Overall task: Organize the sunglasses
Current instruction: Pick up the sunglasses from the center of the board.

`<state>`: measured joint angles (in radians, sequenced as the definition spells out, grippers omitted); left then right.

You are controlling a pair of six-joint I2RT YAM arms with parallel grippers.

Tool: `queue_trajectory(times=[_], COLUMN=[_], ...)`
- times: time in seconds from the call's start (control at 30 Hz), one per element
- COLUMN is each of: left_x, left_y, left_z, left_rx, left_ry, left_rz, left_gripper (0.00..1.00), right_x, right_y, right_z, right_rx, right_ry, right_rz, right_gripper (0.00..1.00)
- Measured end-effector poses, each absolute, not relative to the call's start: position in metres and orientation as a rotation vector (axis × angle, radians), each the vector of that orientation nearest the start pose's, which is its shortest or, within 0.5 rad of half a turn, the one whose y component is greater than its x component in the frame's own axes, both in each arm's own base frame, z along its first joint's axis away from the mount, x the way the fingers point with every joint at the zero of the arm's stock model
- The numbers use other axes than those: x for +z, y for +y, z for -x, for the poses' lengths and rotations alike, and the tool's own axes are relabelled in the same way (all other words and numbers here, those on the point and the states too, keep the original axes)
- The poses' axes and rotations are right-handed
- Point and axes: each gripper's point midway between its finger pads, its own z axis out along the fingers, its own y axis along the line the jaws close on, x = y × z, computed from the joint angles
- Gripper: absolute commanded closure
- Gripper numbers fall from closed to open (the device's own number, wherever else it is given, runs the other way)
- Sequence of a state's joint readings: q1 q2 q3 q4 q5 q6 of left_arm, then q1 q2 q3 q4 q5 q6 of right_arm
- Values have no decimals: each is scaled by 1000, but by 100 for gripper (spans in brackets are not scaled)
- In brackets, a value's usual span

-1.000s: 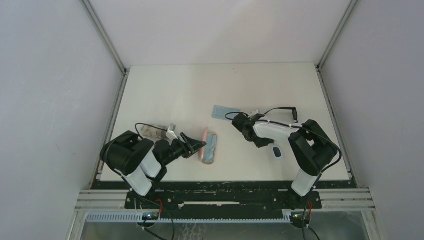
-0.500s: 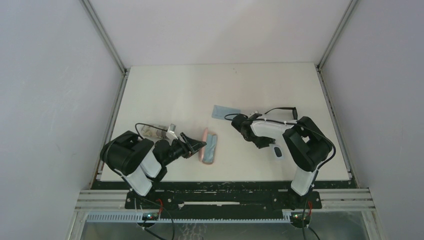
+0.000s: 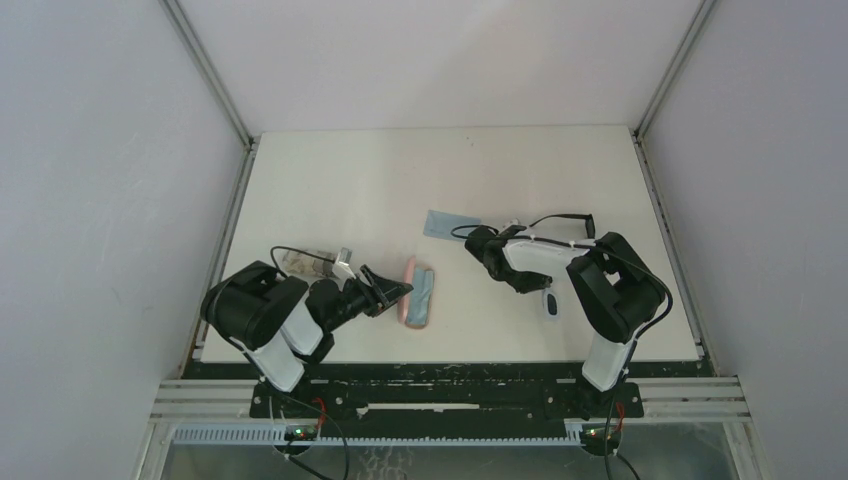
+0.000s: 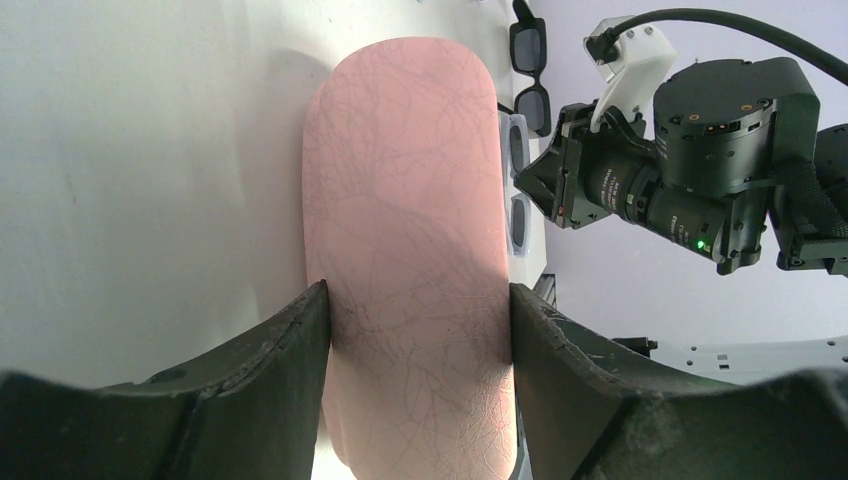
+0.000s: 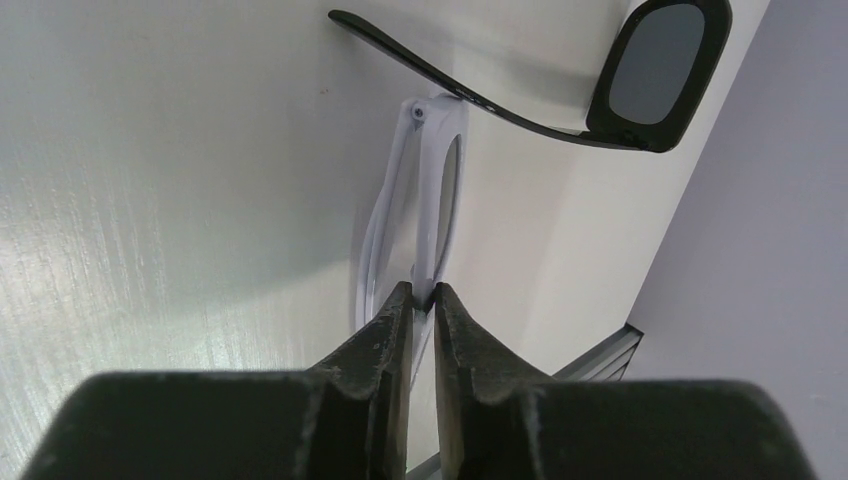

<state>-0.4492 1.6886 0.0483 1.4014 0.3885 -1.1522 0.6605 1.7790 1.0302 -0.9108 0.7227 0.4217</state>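
Observation:
The black-framed sunglasses (image 5: pixel 650 70) lie on the table with one temple arm open, just beyond my right gripper. They also show in the left wrist view (image 4: pixel 530 60). I cannot make them out in the top view. My right gripper (image 5: pixel 422 290) (image 3: pixel 535 289) is shut on the thin frame of a pair of white-framed glasses (image 5: pixel 432 190) (image 3: pixel 549 302) that rests on the table. My left gripper (image 4: pixel 420 300) (image 3: pixel 393 292) is shut on the sides of the pink case (image 4: pixel 405 220) (image 3: pixel 409 290), which lies open with a light-blue cloth (image 3: pixel 426 292) inside.
A second light-blue cloth (image 3: pixel 448 222) lies flat beside the right wrist. A grey-patterned case (image 3: pixel 308 262) sits behind the left arm near the table's left edge. The table's front rail (image 5: pixel 610 350) is close beyond the white-framed glasses.
My right gripper has moved a little towards the near right, onto the white-framed glasses, which shifted slightly. The left gripper and the pink case have not moved.

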Motion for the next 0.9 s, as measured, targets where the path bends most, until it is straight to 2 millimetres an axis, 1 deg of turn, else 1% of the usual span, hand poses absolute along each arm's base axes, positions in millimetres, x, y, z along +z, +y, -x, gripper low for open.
queue_trajectory(times=[0.2, 0.33, 0.43, 0.53, 0.77, 0.83, 0.9], left_x=[58, 58, 58, 58, 58, 58, 58], left_y=[-224, -224, -224, -224, -224, -224, -224], left_z=[-231, -231, -231, -231, -231, -231, -231], left_rx=[-1426, -1426, -1426, -1428, -1431, -1431, -1431], left_ry=[2018, 2018, 2017, 2018, 2020, 2020, 2020], left_rz=[406, 405, 406, 405, 403, 403, 403], left_gripper=[86, 86, 87, 86, 87, 87, 87], right_x=[39, 45, 53, 65, 96, 100, 98], right_y=[63, 67, 76, 87, 117, 125, 133], right_z=[-253, -254, -254, -254, -259, -262, -263], right_rx=[-950, -920, -849, -732, -360, -236, -62], right_ry=[2648, 2632, 2617, 2604, 2569, 2564, 2570], right_rz=[372, 366, 360, 336, 228, 187, 131], right_gripper=[100, 100, 100, 100, 100, 100, 100])
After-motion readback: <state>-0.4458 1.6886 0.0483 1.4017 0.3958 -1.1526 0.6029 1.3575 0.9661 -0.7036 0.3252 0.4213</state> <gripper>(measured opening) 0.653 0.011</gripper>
